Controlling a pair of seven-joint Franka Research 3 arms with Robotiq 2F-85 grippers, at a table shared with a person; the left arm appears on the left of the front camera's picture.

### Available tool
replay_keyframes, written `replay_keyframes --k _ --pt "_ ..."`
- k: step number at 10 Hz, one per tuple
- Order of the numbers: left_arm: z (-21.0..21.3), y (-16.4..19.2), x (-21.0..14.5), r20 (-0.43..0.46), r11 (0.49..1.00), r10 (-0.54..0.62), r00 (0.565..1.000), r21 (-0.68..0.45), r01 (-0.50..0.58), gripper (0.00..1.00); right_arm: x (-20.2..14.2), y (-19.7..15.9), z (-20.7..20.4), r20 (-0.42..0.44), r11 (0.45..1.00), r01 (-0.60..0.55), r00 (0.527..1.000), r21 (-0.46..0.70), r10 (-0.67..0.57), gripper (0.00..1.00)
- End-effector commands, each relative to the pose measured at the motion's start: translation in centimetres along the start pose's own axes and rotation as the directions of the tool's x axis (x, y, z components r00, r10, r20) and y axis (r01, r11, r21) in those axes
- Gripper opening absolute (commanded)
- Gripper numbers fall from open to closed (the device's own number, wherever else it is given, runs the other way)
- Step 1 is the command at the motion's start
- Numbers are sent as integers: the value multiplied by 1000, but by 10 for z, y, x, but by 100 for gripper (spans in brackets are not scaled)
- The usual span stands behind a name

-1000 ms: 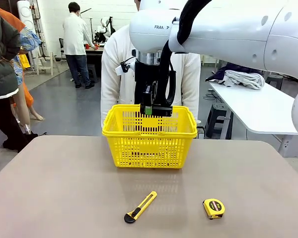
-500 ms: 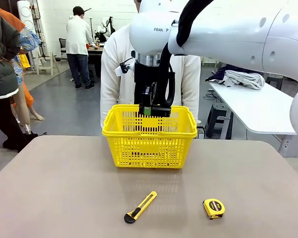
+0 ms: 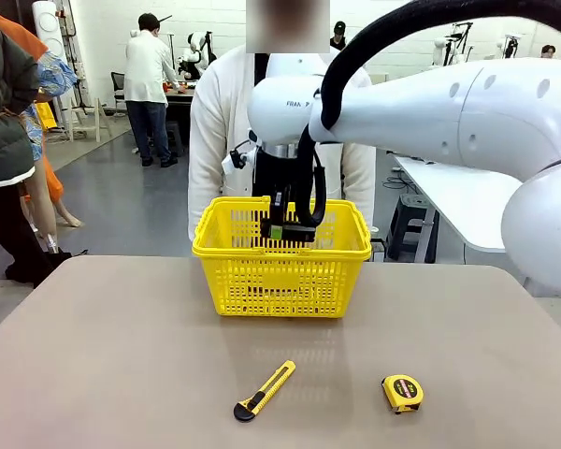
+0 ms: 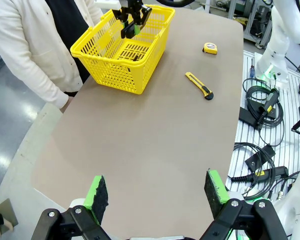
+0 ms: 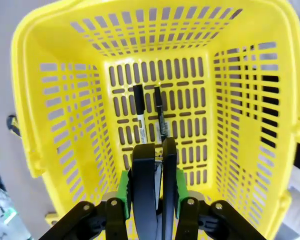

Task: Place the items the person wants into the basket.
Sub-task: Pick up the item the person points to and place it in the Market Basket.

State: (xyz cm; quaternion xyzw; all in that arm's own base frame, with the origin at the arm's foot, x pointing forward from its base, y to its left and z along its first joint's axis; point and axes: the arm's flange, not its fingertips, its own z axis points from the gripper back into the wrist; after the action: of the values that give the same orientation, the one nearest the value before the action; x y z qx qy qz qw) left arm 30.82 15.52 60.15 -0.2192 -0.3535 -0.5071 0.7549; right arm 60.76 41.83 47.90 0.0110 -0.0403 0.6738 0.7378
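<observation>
The yellow basket (image 3: 280,271) stands at the table's far middle, in front of the person (image 3: 215,140) in a white cardigan. My right gripper (image 3: 288,230) hangs at the basket's rim, shut on the black stapler (image 5: 145,175), which lies level between the green pads (image 5: 123,187). On the basket floor (image 5: 190,145) below lie the black marker (image 5: 138,116) with its white label and the thin black pen (image 5: 160,115), side by side. My left gripper (image 4: 156,190) stands open over the bare near end of the table, far from the basket (image 4: 105,55).
A yellow-and-black utility knife (image 3: 264,390) and a yellow tape measure (image 3: 402,393) lie on the table's front half. A white table (image 3: 486,201) stands at the back right. Cables (image 4: 265,150) run beside the table's edge in the left wrist view.
My right arm has come down, lowering the gripper and the stapler from above the basket's rim to its opening. Knife and tape measure have not moved.
</observation>
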Motion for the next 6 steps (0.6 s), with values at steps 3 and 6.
replay_keyframes --k 3,6 --pt "1 0 -1 16 1000 -16 1000 -3 16 100 22 -23 -21 -1 994 -62 998 88 63 41" --pt "1 0 -1 16 1000 -16 1000 -3 16 100 31 -33 -50 -40 990 -45 998 135 51 41"
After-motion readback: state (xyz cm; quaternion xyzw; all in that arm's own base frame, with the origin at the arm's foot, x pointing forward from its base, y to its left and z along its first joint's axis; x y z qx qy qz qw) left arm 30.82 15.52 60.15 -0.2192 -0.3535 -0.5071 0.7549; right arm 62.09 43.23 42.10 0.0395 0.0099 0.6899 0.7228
